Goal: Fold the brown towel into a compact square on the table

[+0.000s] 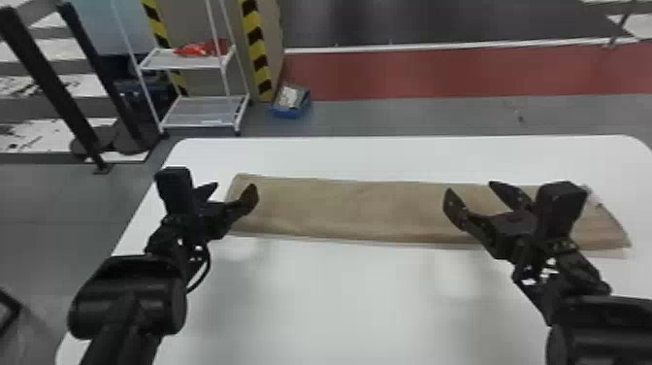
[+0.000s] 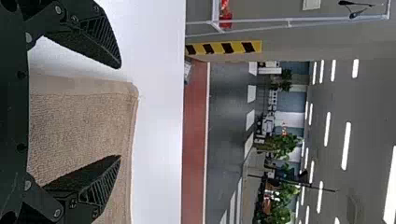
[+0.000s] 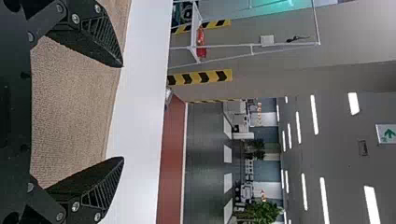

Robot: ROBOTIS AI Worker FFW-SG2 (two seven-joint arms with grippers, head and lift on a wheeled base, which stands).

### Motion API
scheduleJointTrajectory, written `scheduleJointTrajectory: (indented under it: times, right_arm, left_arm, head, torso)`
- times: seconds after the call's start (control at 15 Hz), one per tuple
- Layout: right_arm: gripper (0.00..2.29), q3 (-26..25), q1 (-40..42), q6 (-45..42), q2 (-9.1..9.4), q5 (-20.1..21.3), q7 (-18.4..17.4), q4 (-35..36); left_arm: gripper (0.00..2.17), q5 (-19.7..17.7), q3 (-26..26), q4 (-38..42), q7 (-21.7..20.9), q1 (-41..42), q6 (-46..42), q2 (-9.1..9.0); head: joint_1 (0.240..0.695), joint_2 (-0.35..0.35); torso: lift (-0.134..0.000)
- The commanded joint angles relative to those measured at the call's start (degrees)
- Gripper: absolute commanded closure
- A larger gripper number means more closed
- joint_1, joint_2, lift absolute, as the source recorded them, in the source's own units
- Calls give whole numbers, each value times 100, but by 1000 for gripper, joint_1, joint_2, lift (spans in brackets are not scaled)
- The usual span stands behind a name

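The brown towel lies as a long, narrow folded strip across the table, its long sides running left to right in the head view. Above its left end is my left gripper, open and holding nothing. My right gripper stands open over the right part of the strip. In the left wrist view the towel's corner shows between the spread fingers of the left gripper. Towel cloth also shows between the open fingers of the right gripper in the right wrist view.
The white table extends in front of the towel and behind it. Beyond its far edge, on the floor, are a white shelf rack and a blue box.
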State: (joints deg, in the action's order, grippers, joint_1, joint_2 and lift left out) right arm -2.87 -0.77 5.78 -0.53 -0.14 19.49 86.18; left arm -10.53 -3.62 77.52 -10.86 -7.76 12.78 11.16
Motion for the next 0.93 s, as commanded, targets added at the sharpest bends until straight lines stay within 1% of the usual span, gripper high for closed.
scheduleJointTrajectory:
  times: [0.0, 0.2, 0.33, 0.73, 0.8, 0.87]
  right_arm:
    - [194, 5, 42, 33, 58, 5, 2, 39]
    - [194, 67, 130, 33, 58, 22, 2, 144]
    - [194, 84, 174, 51, 58, 22, 2, 188]
    - [194, 120, 253, 51, 58, 49, 2, 320]
    - [194, 111, 262, 51, 58, 49, 2, 329]
    - [194, 111, 270, 51, 58, 49, -7, 347]
  left_arm:
    - [221, -2, -7, -158, -21, -129, 283, 1]
    - [221, 86, 2, -237, -21, -217, 388, 1]
    - [326, 95, -7, -237, -13, -234, 599, 18]
    - [333, 95, -16, -228, -21, -234, 740, 45]
    - [380, 104, -16, -228, -21, -243, 775, 45]
    - [542, 113, -16, -228, -30, -252, 810, 53]
  head:
    - [695, 110]
    - [695, 112]
    - [695, 117]
    - [695, 128]
    - [695, 129]
    - [695, 129]
  torso:
    - [-123]
    - [-123]
    - [-123]
    - [-123]
    - [-123]
    - [-123]
